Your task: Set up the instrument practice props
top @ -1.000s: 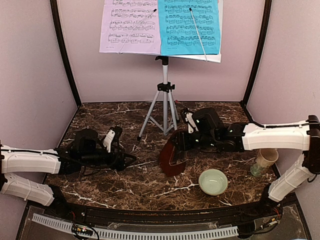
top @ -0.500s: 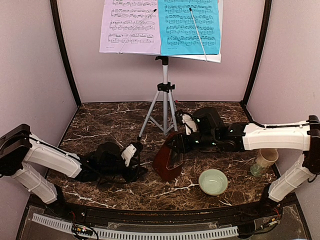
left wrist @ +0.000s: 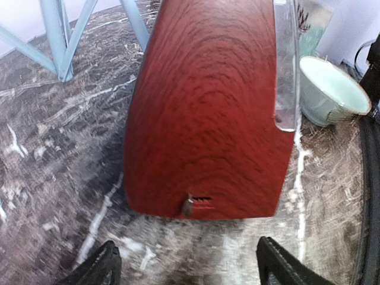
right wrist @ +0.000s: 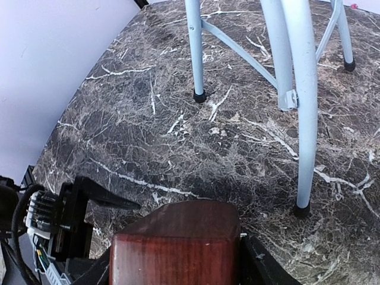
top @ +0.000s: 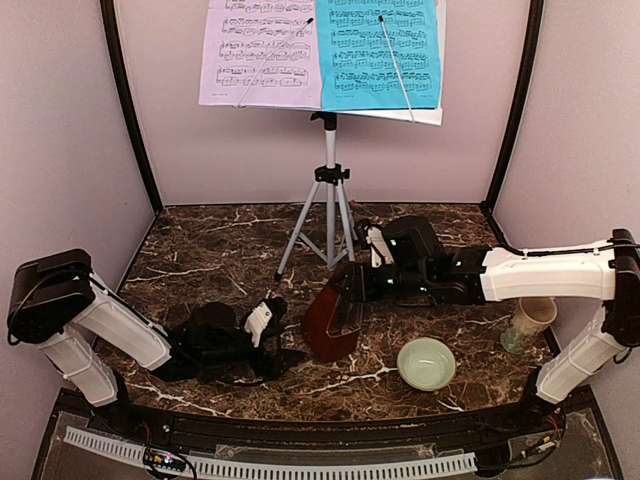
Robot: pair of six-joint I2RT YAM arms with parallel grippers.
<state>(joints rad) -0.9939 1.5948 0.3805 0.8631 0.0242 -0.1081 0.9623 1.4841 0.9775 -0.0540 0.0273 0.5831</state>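
The dark reddish-brown metronome [top: 332, 316] stands tilted near the middle of the marble table, its clear cover [left wrist: 286, 65] facing right. My right gripper [top: 352, 290] is shut on it, with a finger pressed on each side of the wooden body [right wrist: 178, 252]. My left gripper [top: 288, 345] is open just left of the metronome. Its fingertips [left wrist: 98, 268] are spread wide short of the metronome's base [left wrist: 208, 119] and touch nothing. Behind stands the silver tripod music stand [top: 330, 190], carrying the lavender page [top: 262, 52] and the cyan page [top: 380, 55].
A pale green bowl [top: 427, 362] sits right of the metronome, near the front. A cream mug [top: 530, 320] stands at the right wall under my right arm. The tripod's legs [right wrist: 303, 113] come down just behind the metronome.
My left arm has swung right and forward until its open gripper faces the metronome. My right gripper has shifted the metronome slightly left and toward the front.
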